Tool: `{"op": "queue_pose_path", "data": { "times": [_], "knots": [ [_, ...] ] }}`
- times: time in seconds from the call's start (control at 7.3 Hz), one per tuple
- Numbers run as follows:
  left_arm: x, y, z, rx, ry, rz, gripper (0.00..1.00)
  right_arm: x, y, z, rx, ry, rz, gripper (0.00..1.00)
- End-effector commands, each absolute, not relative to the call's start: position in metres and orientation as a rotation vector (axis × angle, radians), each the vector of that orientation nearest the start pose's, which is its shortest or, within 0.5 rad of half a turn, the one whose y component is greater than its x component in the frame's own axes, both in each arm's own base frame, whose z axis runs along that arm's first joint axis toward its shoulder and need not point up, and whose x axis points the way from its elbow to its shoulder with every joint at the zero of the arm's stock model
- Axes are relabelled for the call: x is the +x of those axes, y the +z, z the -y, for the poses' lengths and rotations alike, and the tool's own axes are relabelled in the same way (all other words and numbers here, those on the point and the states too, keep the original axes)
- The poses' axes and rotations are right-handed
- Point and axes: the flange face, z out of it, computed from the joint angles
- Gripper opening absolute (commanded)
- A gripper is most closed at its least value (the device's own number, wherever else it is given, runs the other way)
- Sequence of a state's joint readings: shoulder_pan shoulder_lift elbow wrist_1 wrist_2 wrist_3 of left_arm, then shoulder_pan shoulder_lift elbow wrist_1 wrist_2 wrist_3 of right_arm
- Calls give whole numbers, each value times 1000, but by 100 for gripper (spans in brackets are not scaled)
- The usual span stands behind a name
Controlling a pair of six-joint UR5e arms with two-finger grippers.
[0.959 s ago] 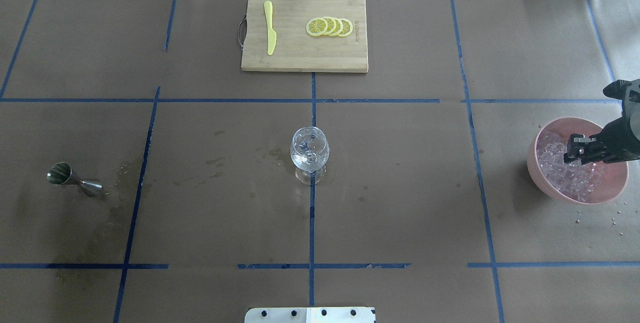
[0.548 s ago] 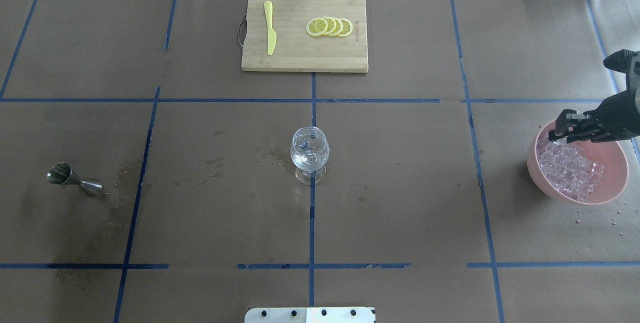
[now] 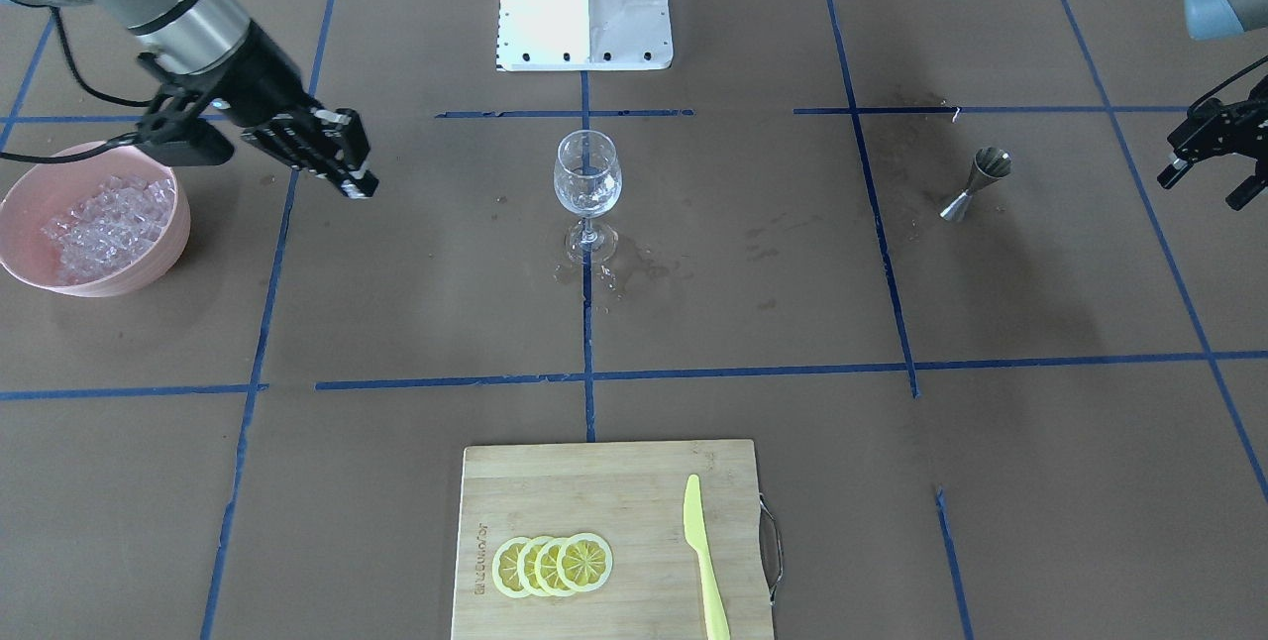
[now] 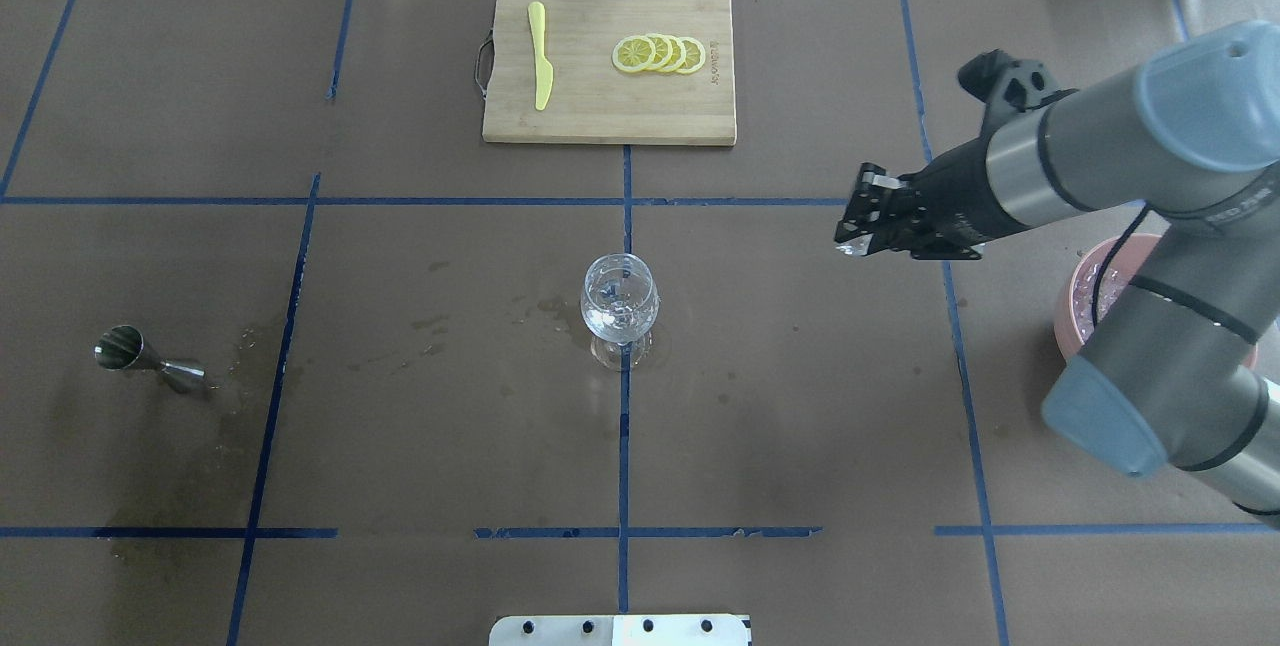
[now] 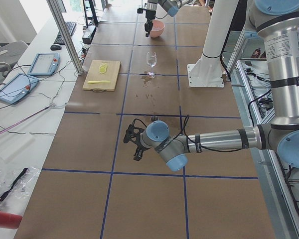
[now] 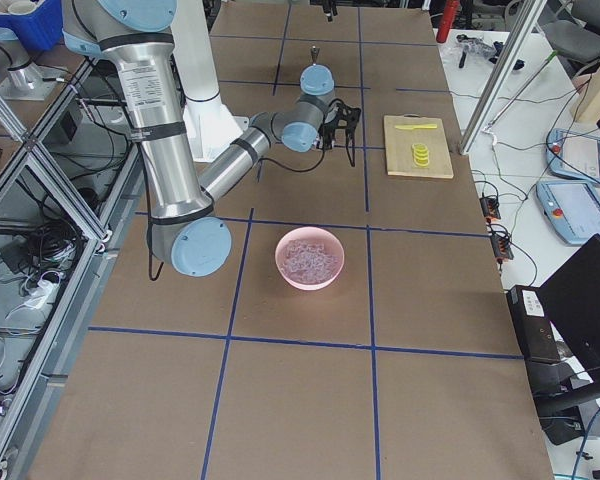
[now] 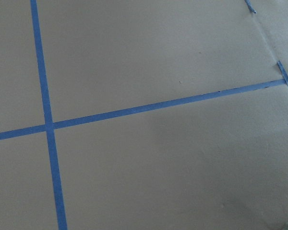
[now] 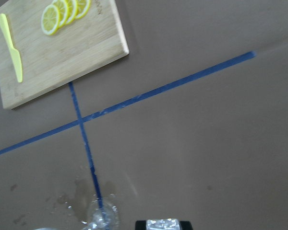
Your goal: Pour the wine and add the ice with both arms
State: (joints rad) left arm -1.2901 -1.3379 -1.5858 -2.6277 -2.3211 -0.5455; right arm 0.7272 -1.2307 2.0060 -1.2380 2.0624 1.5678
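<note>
I'm swinging the right gripper (image 4: 850, 231) away from the bowl (image 3: 170, 257) toward the glass (image 4: 620, 301), fingers pinching one ice cube (image 8: 164, 224).

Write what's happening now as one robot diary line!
right pincer: shut on ice cube | where: between pink bowl and wine glass | left pincer: open, empty

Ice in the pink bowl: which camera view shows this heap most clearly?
Exterior front-facing: the ice lies uncovered and single cubes show. Exterior right shows the whole heap too, smaller. Overhead, the right arm hides most of it. Exterior left shows a tiny far bowl. The wrist views miss it.
</note>
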Motion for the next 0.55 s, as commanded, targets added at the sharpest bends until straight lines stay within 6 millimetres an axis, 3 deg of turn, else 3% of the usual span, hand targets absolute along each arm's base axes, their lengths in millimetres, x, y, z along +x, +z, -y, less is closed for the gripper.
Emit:
{"op": "queue_pose_path", "data": {
  "times": [0.0,0.14,0.41],
  "knots": [
    [49,636,408,448,73,-959,100,-427,145,409,-29,425,1210,0],
    [49,636,408,448,73,-959,100,-436,123,412,-22,431,1235,0],
    [49,637,408,446,70,-958,100,-449,113,403,-33,428,1246,0]
  ]
}}
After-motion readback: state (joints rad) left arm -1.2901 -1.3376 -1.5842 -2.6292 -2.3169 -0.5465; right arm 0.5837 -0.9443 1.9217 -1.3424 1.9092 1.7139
